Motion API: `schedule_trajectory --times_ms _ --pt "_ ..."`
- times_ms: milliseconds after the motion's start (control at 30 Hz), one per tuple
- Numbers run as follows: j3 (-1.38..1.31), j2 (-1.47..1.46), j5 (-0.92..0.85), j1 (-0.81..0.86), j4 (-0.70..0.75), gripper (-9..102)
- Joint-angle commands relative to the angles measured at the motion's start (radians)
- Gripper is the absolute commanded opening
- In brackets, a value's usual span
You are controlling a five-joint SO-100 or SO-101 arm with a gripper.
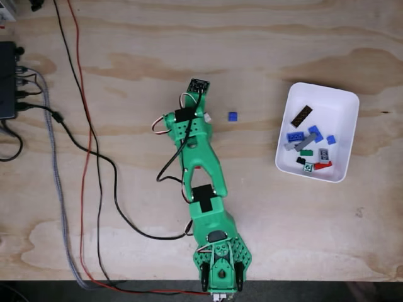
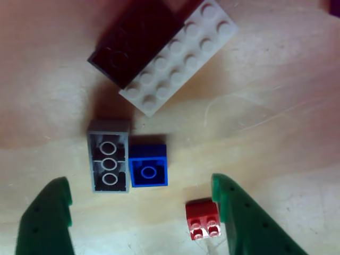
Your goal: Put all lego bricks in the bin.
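Observation:
In the other view my gripper (image 2: 139,180) is open, its green fingers (image 2: 45,218) spread wide just above the table. Between them lie a blue brick (image 2: 149,166) and a grey brick (image 2: 109,155), both underside up and side by side. A red brick (image 2: 202,219) lies near the right finger. Farther off, a dark brown brick (image 2: 130,45) and a long white brick (image 2: 178,56) lie side by side. In the fixed view the white bin (image 1: 343,104) at the right holds several bricks, and one blue brick (image 1: 233,116) lies alone right of the green arm (image 1: 195,145).
Black and red cables (image 1: 85,145) and a grey braided cord run down the left of the plywood table (image 1: 283,239). A black box (image 1: 7,78) sits at the left edge. A small circuit board (image 1: 199,85) is at the arm's far end.

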Motion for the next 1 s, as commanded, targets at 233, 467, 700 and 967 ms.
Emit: schedule_trajectory --times_ms 233,467,700,967 --pt "0.031 0.058 -0.003 -0.020 -0.058 26" --pt "0.083 0.044 0.003 -0.032 -0.104 25" --pt "0.100 0.031 0.009 -0.049 -0.135 23" --pt "0.121 -0.002 -0.025 -0.057 -0.184 9"
